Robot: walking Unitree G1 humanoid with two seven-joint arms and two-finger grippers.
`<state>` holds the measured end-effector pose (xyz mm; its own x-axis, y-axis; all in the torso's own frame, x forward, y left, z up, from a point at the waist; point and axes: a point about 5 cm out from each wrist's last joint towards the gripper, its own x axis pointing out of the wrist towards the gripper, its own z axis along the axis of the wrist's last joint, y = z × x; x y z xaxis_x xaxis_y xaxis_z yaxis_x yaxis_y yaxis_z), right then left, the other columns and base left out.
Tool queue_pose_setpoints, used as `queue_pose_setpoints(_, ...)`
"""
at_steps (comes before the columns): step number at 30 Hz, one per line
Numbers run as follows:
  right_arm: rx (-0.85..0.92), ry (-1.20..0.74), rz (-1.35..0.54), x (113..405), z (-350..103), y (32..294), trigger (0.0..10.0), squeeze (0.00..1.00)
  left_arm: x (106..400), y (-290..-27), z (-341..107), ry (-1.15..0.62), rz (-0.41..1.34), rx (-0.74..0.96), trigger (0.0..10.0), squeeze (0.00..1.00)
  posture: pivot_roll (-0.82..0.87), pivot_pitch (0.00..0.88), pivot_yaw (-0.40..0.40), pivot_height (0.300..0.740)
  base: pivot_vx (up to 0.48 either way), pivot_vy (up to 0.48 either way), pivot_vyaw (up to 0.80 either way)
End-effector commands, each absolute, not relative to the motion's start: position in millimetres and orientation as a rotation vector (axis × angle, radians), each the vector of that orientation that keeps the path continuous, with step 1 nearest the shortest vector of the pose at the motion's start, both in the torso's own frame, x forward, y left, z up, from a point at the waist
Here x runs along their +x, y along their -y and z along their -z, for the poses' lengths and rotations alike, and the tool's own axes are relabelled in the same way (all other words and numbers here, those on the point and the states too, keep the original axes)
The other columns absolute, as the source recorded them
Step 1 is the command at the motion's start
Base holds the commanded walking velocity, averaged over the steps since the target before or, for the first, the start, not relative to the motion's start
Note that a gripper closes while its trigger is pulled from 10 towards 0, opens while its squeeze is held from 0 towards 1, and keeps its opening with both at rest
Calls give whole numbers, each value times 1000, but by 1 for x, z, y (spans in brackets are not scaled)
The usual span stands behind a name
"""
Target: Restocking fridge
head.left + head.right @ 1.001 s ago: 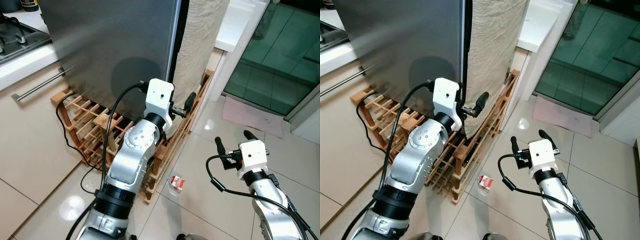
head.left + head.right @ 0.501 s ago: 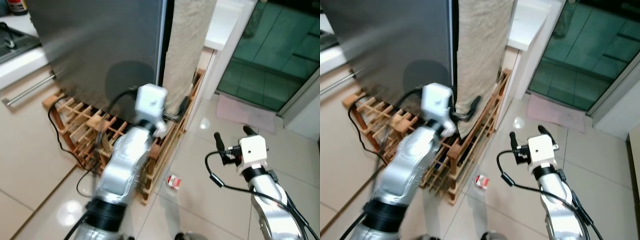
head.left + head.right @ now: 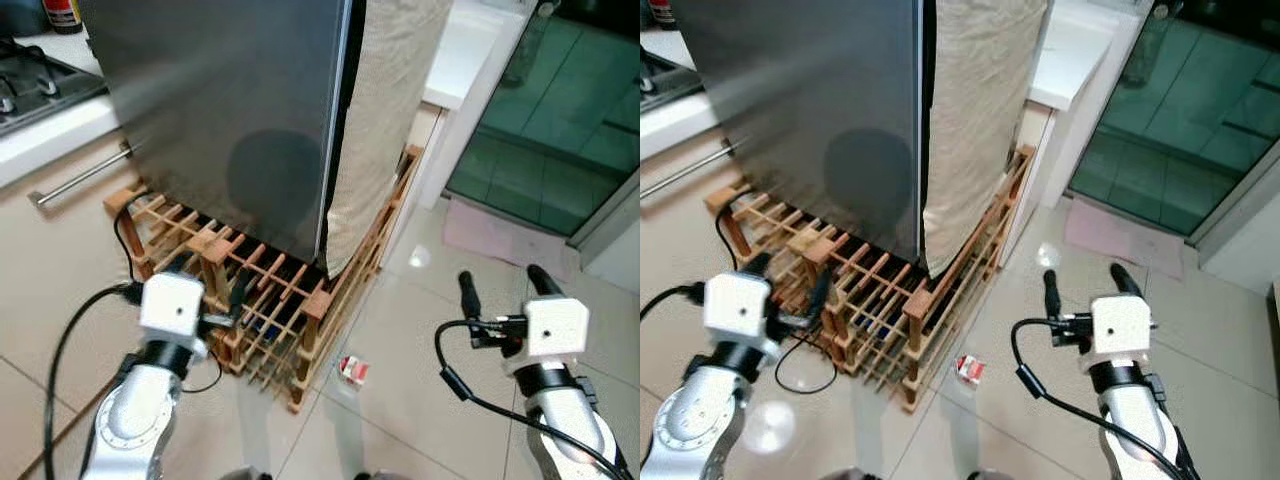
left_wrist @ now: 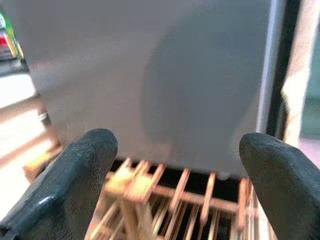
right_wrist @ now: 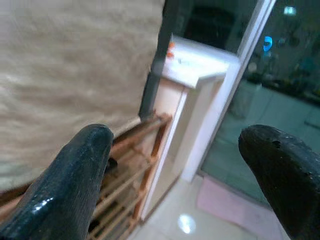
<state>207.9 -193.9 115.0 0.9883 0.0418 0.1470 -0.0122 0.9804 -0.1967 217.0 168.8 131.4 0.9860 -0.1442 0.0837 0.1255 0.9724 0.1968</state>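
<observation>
The fridge (image 3: 230, 110) stands shut, its grey steel door facing me, and a beige cloth (image 3: 385, 100) hangs down its right side. A wooden wine rack (image 3: 260, 285) sits at its foot. On the tiles by the rack's corner lies a small red and white carton (image 3: 352, 370). My left gripper (image 3: 788, 275) is low in front of the rack, open and holding nothing; in the left wrist view its gap (image 4: 175, 165) faces the fridge door and the rack. My right gripper (image 3: 503, 285) hovers open over the floor to the right, also holding nothing.
A counter with a cooktop (image 3: 40, 80) and a drawer handle (image 3: 80, 175) are on the left. A black cable (image 3: 125, 240) trails by the rack. A white worktop (image 3: 470, 50), a glass door (image 3: 560, 120) and a pink mat (image 3: 500, 235) lie to the right.
My left arm has drawn back from the cloth at the fridge's edge, down and to the left, to the front of the rack. The right gripper has risen a little. The camera shifted.
</observation>
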Motion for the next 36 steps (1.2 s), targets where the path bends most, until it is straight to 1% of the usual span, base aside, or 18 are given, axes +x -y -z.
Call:
queue_pose_setpoints(1,-209,186,-23,208,-121,194,10000,0,218,-159,-137,126,161,181,10000,0,-54,0,-52,732,0,0,0)
queue_pose_setpoints(4,-246,189,-19,212,-120,196,10000,0,218,-153,-143,180,187,147,10000,0,-59,0,-56,732,87,0,0)
queue_pose_setpoints(10,-256,156,-1,216,-113,202,10000,0,217,-149,-151,231,179,123,10000,0,-63,0,-60,732,476,0,0)
queue_pose_setpoints(15,-255,159,-7,216,-111,204,10000,0,218,-150,-153,240,164,115,10000,0,-60,0,-63,732,452,0,0)
queue_pose_setpoints(19,-257,152,-32,211,-106,201,10000,0,218,-150,-152,239,163,119,10000,0,-57,0,-65,732,442,0,0)
queue_pose_setpoints(23,-258,134,-23,213,-94,207,10000,0,224,-147,-154,240,173,133,10000,0,-56,0,-64,732,439,0,0)
queue_pose_setpoints(28,-269,113,-24,213,-85,211,10000,0,229,-144,-156,234,196,138,10000,0,-56,0,-64,732,0,0,0)
queue_pose_setpoints(36,-273,105,-21,216,-80,214,10000,0,240,-144,-162,237,205,109,10000,0,-67,0,-58,732,0,0,-791)
